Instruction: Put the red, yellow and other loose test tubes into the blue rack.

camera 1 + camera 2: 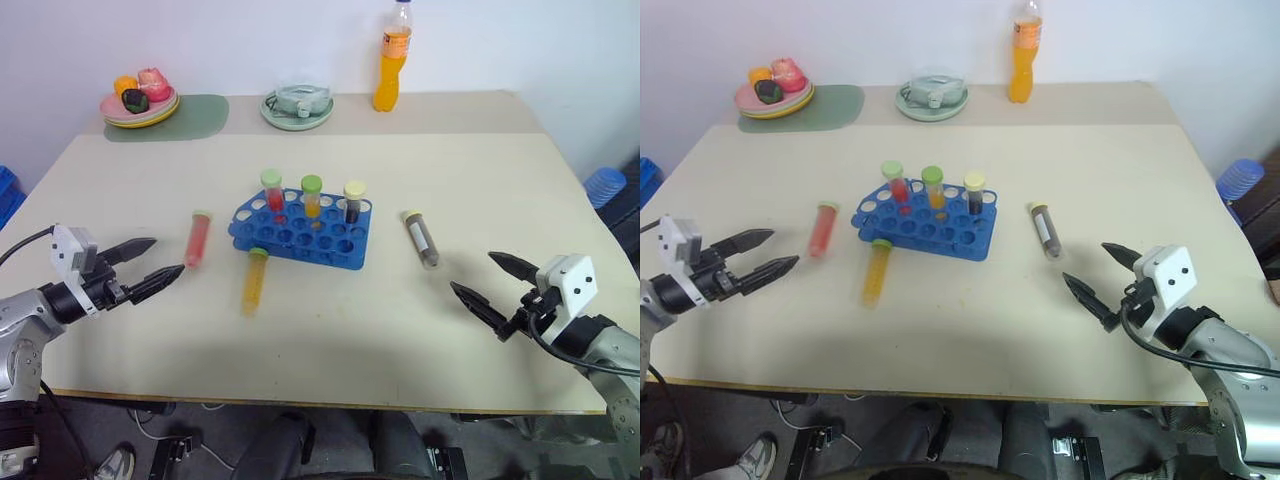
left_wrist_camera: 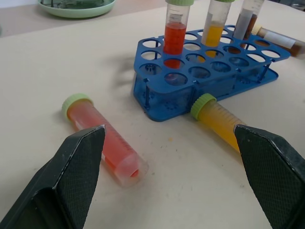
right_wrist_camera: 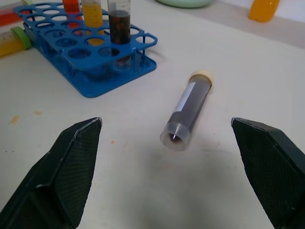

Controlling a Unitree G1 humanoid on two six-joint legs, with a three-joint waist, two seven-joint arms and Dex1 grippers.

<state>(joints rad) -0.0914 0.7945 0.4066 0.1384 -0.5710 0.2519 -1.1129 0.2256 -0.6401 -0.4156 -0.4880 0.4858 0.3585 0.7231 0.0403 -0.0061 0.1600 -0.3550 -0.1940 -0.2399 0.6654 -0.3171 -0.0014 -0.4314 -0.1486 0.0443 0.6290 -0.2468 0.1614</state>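
Both wide open and holding nothing: left claw (image 1: 148, 262) by red tube (image 1: 198, 238), right claw (image 1: 487, 283) by grey tube (image 1: 421, 238). Round tubes, easy to roll away or bump blue rack (image 1: 300, 232).

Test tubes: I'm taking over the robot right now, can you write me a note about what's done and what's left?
Left pincer: open, empty, near the loose red tube.
Right pincer: open, empty, near the loose dark grey tube.
Done: three tubes, red, yellow-orange and dark, stand in the blue rack.
Left: the red one, the yellow-orange tube lying with its cap at the rack's front, and the dark grey one, all flat on the table.
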